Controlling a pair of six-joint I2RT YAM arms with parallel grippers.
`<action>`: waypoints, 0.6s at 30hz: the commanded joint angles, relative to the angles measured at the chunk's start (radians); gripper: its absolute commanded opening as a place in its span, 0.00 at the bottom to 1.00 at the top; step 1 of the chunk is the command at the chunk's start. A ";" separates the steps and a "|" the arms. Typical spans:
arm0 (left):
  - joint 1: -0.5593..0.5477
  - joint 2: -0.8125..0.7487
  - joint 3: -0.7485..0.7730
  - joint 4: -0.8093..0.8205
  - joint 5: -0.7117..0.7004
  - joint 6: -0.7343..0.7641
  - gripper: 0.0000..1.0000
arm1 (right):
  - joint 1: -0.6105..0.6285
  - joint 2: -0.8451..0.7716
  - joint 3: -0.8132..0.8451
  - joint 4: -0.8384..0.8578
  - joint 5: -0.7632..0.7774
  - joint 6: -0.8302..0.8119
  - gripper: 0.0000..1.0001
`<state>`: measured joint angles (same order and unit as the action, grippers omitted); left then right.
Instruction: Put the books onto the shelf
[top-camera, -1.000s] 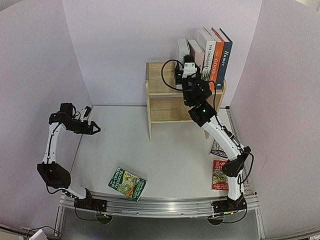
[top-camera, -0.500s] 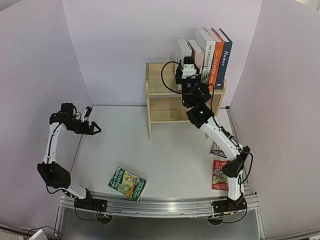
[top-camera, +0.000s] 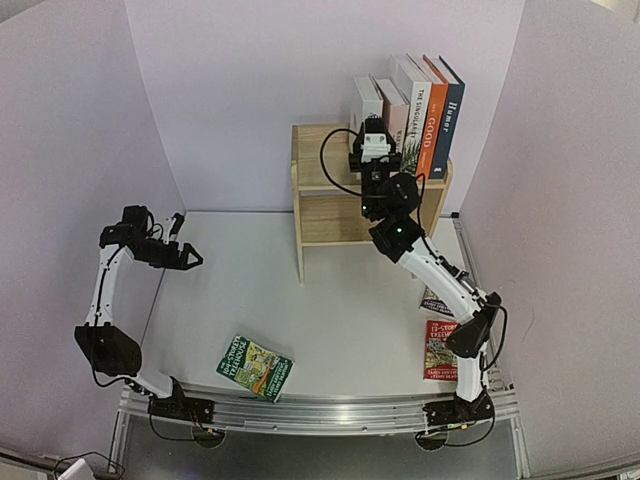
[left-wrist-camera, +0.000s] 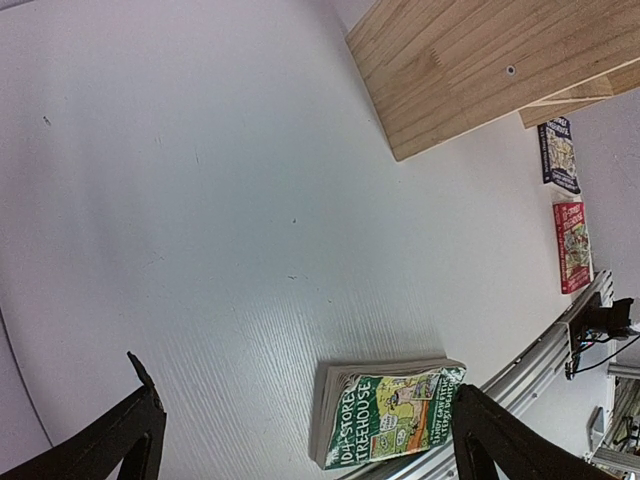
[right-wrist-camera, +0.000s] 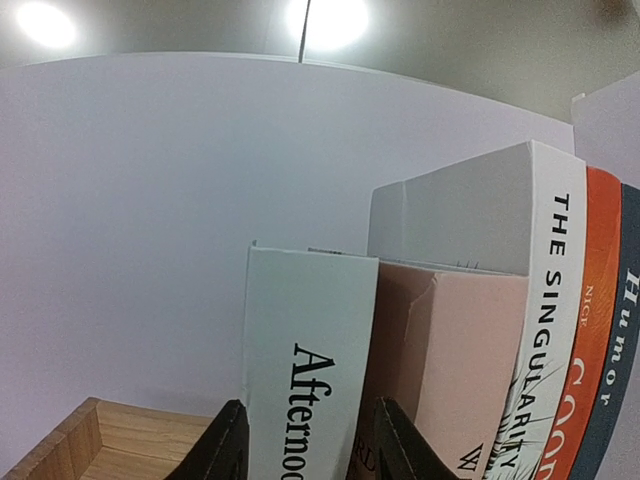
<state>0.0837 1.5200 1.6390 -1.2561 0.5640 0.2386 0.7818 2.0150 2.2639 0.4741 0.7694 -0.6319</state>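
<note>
On top of the light wood shelf (top-camera: 325, 215) stand the books: white "Afternoon tea" (right-wrist-camera: 305, 340), a pink one (right-wrist-camera: 455, 370), the white palm-leaf one (top-camera: 413, 92), orange "GOOD" (top-camera: 432, 110) and dark blue "Humor" (top-camera: 450, 108). My right gripper (right-wrist-camera: 308, 430) is raised to the shelf top, one finger on each side of the "Afternoon tea" spine, open around it. A green Treehouse paperback (left-wrist-camera: 385, 412) lies flat near the front edge. My left gripper (left-wrist-camera: 315, 445) hangs open high over the table's left side, nothing between its fingers.
Two more thin paperbacks lie flat on the right beside the right arm: a red one (top-camera: 439, 349) and a dark one (top-camera: 437, 299). The shelf's lower tier (top-camera: 335, 218) holds nothing I can see. Lilac walls close in the back and sides.
My right gripper has moved slightly left and toward the front of the shelf top, and its fingers are open around the "Afternoon tea" book. The left arm has not moved.
</note>
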 joint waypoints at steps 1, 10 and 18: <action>-0.007 0.003 -0.001 0.001 0.004 0.016 1.00 | 0.002 -0.067 -0.014 0.050 0.029 0.005 0.41; -0.013 0.007 -0.006 0.003 0.007 0.008 1.00 | 0.004 -0.037 -0.014 0.046 0.045 0.050 0.53; -0.025 0.010 0.019 -0.015 -0.010 -0.003 1.00 | 0.038 -0.064 -0.062 0.049 0.024 0.032 0.54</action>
<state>0.0685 1.5265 1.6279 -1.2570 0.5631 0.2365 0.7847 2.0045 2.2400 0.4871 0.7898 -0.5940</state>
